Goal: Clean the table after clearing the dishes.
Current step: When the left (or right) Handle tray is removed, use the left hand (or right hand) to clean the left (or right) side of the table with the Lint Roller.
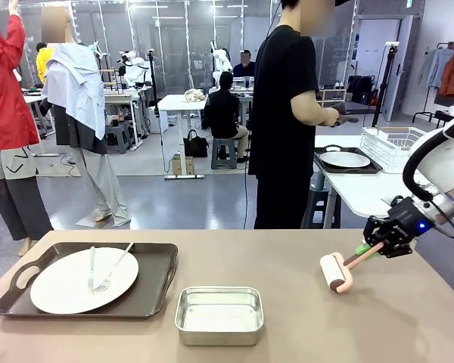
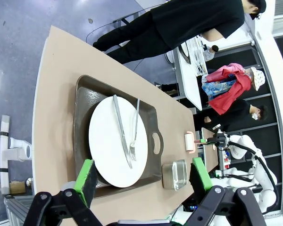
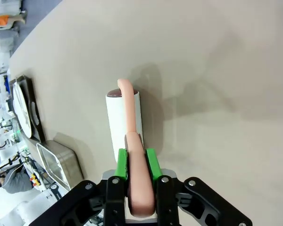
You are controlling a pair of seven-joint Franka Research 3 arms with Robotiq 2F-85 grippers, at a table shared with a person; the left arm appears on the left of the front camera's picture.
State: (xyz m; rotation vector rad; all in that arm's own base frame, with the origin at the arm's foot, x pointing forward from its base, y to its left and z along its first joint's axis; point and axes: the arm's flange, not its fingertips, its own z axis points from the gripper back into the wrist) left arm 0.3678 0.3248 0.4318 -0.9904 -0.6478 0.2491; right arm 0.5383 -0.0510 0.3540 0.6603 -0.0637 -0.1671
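The right gripper (image 1: pixel 372 246) has its fingers clenched on the pink handle of a lint roller (image 1: pixel 334 272), whose white drum rests on the right part of the tabletop (image 1: pixel 287 257). The step in hand looks like rolling that bare stretch clean. To do it well, keep the drum flat on the surface so its whole width bites, press lightly, and work in straight overlapping passes. The handle should stay low enough that the drum turns rather than skids. Stop short of the steel pan (image 1: pixel 218 316) near the middle front.

The left gripper (image 2: pixel 142 169) hangs with its fingers released and wide apart off to the side of the left end, facing a white plate (image 1: pixel 64 283) on a dark tray (image 1: pixel 147 291). That area probably cannot be rolled until the tray is lifted away.

Counted:
- Two plates and two trays. One pair is on the tabletop; a second plate (image 1: pixel 346 159) sits on a second tray (image 1: pixel 367 168) on the white side table (image 1: pixel 356 193), beside a person (image 1: pixel 284 121) in black.
- Two utensils (image 1: pixel 110 274) on the near plate, seemingly forks, though one could be a knife.
- One pan and one roller
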